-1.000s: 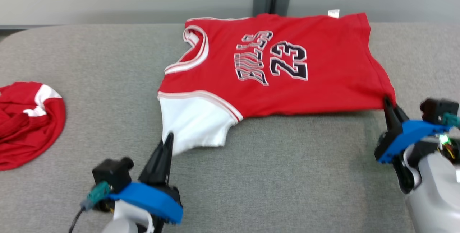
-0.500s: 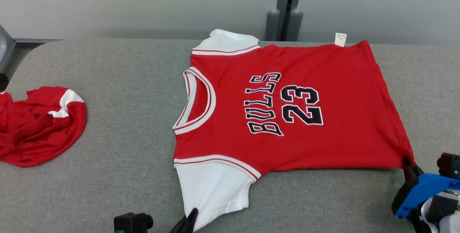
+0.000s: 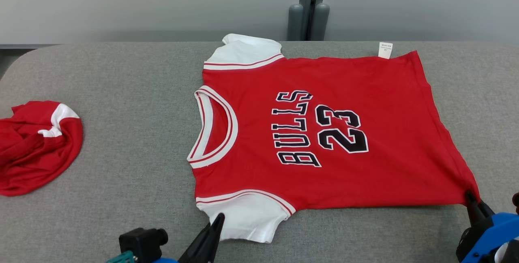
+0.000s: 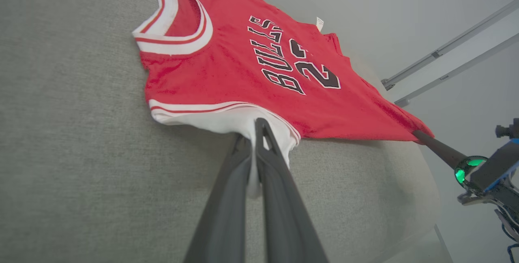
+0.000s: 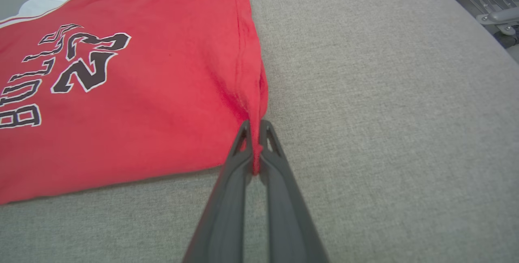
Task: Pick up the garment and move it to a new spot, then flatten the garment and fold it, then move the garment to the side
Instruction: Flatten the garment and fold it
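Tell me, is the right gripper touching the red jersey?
Touching. The right wrist view shows the right gripper shut on the bottom corner of the jersey, with the red cloth pinched between its jaws.

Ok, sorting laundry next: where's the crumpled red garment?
In the head view, the crumpled red garment lies far left on the grey table, apart from the Bulls jersey.

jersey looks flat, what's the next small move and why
Probably lift both held points a little to start folding the near edge over: the jersey lies spread flat on the table, left fingers shut on its white sleeve, right fingers shut on its hem corner.
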